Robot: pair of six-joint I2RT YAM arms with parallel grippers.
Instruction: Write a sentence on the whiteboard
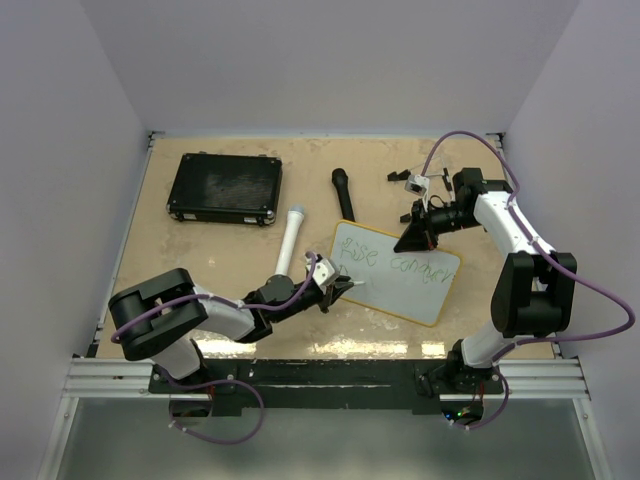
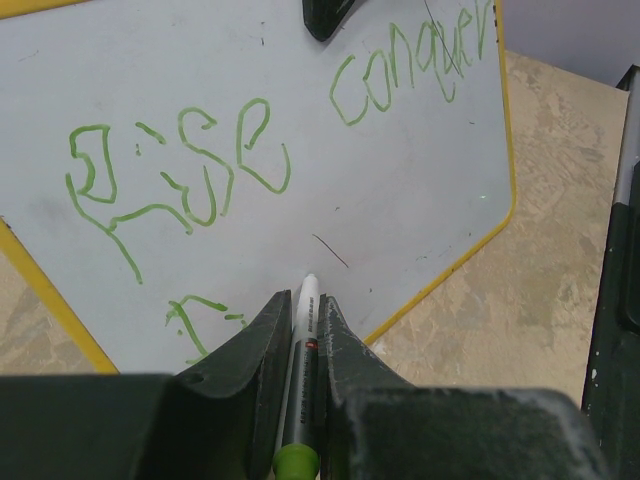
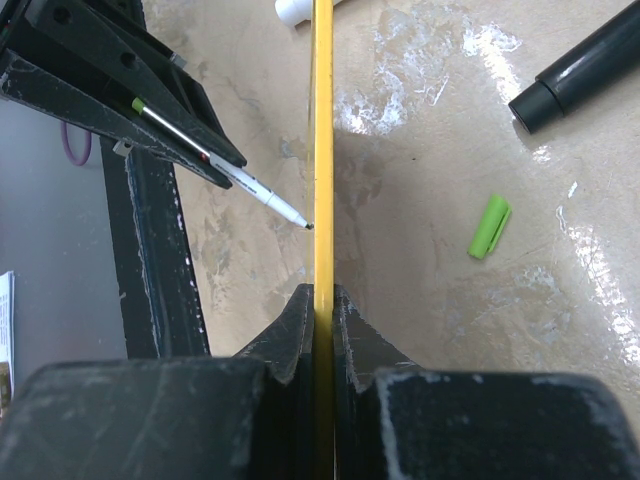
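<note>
Jaws tight on marker [image 2: 306,305] and whiteboard [image 2: 420,190]

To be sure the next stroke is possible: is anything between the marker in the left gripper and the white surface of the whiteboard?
Nothing visible does. The left gripper holds the marker with its tip at bare whiteboard, beside the green words. The right gripper clamps only the board's far edge.

In the left wrist view, the whiteboard [image 2: 400,200] is cut off by the picture's top and left edges. The second line of the sentence [image 2: 215,170] is partly hidden by the left claw [image 2: 302,318].
</note>
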